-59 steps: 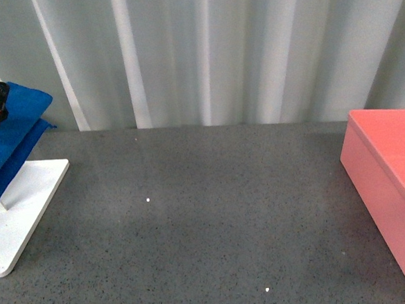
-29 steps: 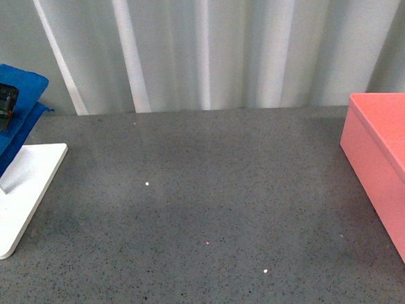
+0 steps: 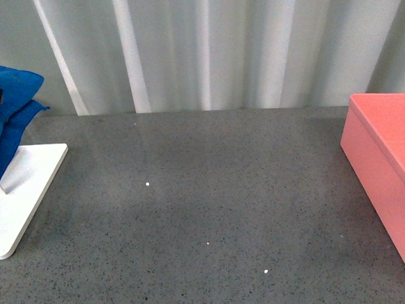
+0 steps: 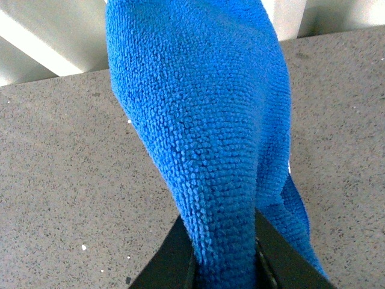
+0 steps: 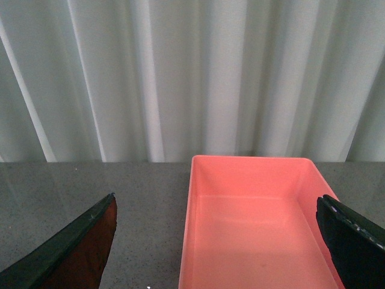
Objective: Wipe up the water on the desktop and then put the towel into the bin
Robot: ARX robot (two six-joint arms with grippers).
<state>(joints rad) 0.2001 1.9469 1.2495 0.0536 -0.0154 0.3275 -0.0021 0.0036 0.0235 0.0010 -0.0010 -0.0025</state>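
Gripping the towel at the worktop's left side.
Left jaws are pressed tight on a bunched fold of the blue towel, which hangs over the white rack base. Right jaws stand spread wide with nothing between them, above the worktop and facing the pink bin, which sits at the right side, well apart from the towel.

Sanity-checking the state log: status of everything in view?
towel: bunched, clamped in the left gripper, by the white rack
left gripper: shut on the towel
right gripper: open, empty
bin: upright, empty
white rack: standing on the desktop
desktop: no puddle discernible
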